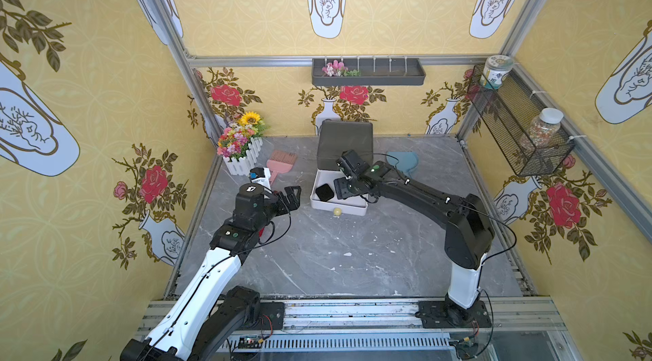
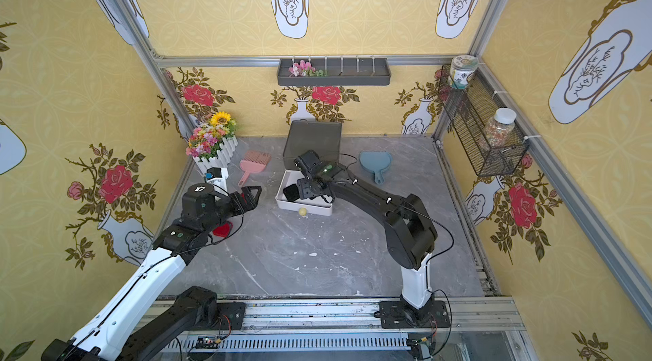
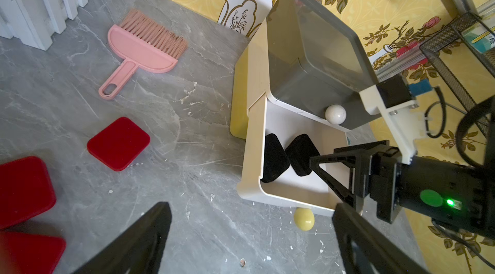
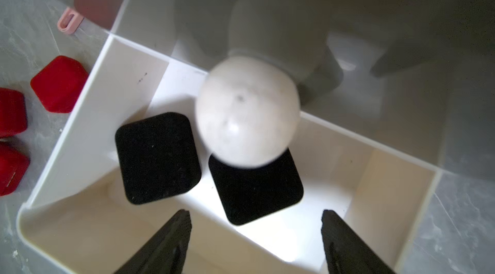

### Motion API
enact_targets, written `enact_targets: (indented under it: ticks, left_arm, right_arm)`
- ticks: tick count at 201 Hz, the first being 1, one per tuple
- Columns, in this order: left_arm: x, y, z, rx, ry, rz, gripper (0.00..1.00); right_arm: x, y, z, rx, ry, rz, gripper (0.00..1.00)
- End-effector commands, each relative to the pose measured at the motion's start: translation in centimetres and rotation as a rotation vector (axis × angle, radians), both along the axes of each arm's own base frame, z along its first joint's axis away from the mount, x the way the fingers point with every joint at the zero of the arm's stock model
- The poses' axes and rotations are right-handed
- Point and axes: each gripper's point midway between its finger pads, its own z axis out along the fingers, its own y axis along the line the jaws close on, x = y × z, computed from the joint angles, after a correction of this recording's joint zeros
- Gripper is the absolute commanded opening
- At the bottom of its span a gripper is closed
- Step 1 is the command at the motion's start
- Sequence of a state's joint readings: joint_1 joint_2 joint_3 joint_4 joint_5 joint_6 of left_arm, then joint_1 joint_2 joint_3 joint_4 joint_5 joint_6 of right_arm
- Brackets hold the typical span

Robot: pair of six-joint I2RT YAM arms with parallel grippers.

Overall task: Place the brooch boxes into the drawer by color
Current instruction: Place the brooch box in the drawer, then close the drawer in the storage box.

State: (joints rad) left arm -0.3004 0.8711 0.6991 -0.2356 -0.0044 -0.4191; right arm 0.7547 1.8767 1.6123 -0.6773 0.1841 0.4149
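Lying side by side in the open white tier (image 4: 128, 82), two black brooch boxes (image 4: 158, 157) (left pincer (image 3: 250, 205), right pincer (image 4: 255, 215): released)

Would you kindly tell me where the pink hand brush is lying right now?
In both top views the pink hand brush lies flat on the table, back left, between the white-fenced flower pot and the drawer chest.

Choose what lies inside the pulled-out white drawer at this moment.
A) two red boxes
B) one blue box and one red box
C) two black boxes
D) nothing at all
C: in the right wrist view a black brooch box and a second black box lie side by side on the floor of the white drawer, while the red boxes lie outside it.
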Motion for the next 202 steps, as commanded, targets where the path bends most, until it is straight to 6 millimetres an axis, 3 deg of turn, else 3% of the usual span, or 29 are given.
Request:
enact_targets:
  ticks: [1, 26, 53, 81, 100, 121, 145, 170, 202]
  left_arm:
    - [0.0, 0.1, -0.2, 0.006, 0.003, 0.000, 1.00]
    - [-0.1, 0.1, -0.2, 0.006, 0.002, 0.001, 1.00]
    - [-0.2, 0.2, -0.1, 0.005, -0.004, 0.005, 1.00]
    - [-0.3, 0.1, 0.0, 0.000, -0.004, 0.002, 1.00]
    - [-0.3, 0.1, 0.0, -0.001, -0.003, 0.000, 1.00]
    - [-0.2, 0.1, 0.0, -0.002, -0.005, 0.000, 1.00]
    - [-0.3, 0.2, 0.0, 0.002, -0.006, 0.005, 1.00]
    - [-0.4, 0.3, 0.1, 0.004, -0.008, 0.011, 1.00]
    - [-0.3, 0.2, -0.1, 0.005, 0.000, 0.007, 1.00]
  right_arm:
    - [-1.0, 0.5, 2.4, -0.009, -0.064, 0.035, 0.82]
    - [-3.1, 1.3, 4.6, 0.051, -0.107, 0.056, 0.82]
    - [-5.7, 2.0, 6.6, 0.317, -0.120, 0.068, 0.82]
    - [-8.2, 1.1, 8.0, 0.538, -0.137, 0.042, 0.83]
    - [-9.6, 0.4, 7.0, 0.608, -0.100, 0.006, 0.83]
    - [-10.7, -0.1, 4.6, 0.655, -0.048, -0.033, 0.81]
    - [-11.4, -0.3, 2.3, 0.741, -0.015, -0.089, 0.70]
    - [-11.7, 0.2, 1.3, 0.766, -0.029, -0.123, 0.57]
    - [-10.7, 1.0, 1.3, 0.792, -0.053, -0.156, 0.48]
